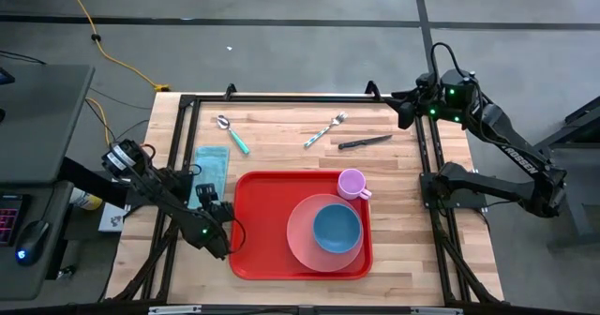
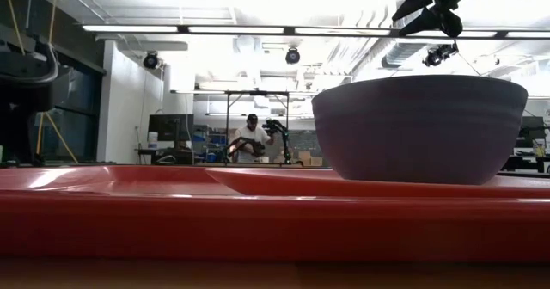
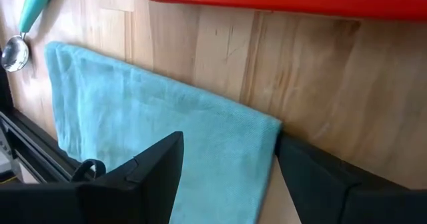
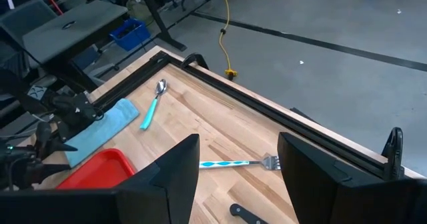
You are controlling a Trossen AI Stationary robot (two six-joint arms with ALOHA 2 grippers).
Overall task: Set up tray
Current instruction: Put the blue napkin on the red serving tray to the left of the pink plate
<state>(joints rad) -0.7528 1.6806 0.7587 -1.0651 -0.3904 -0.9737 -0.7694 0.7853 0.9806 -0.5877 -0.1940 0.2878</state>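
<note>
Wooden tabletop carries the tray (image 1: 253,249), red, near the front edge, already holding a pink plate (image 1: 302,240), a blue bowl (image 1: 336,229) and a small cup (image 1: 352,182). Just beside its left rim, the left gripper (image 3: 227,177) hangs with jaws apart over a teal cloth (image 3: 153,131). A clean pick probably means straddling the cloth's near edge and pinching low. The right gripper (image 4: 237,177) waits open above the far right corner.
</note>
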